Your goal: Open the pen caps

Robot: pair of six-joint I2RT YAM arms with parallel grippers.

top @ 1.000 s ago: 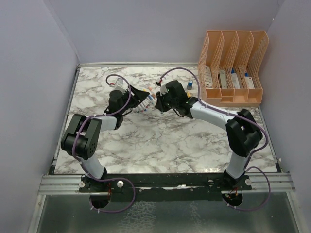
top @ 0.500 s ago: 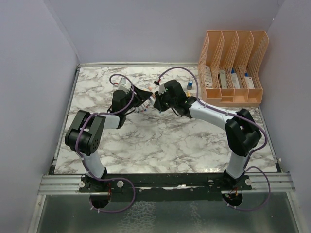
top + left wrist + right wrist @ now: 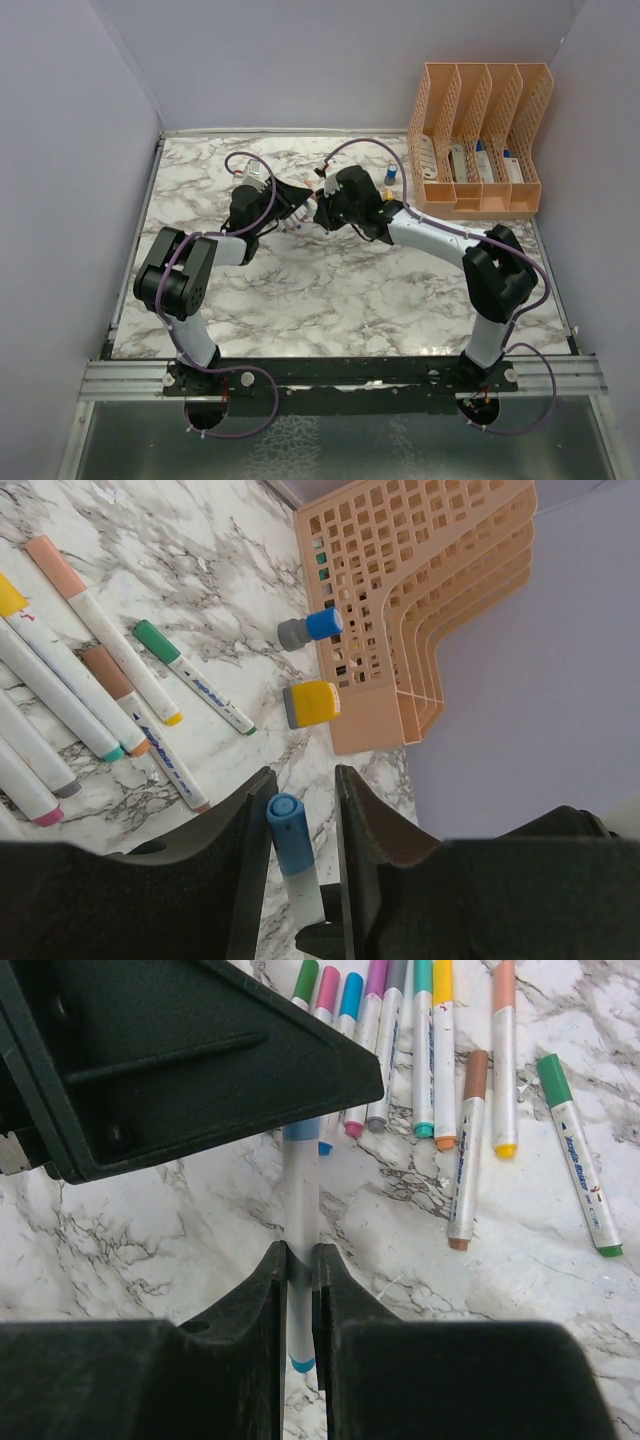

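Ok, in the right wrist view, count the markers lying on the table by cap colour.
green cap: 2
pink cap: 1
blue cap: 1
purple cap: 1
grey cap: 1
teal cap: 1
yellow cap: 1
salmon cap: 1
brown cap: 1
Total: 10

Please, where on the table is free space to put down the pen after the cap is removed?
The bare marble between the two arm bases and the claws is free, and the left strip too. It is crowded at the far centre, where the row of pens lies under the claws, and near the orange organizer with the yellow block.
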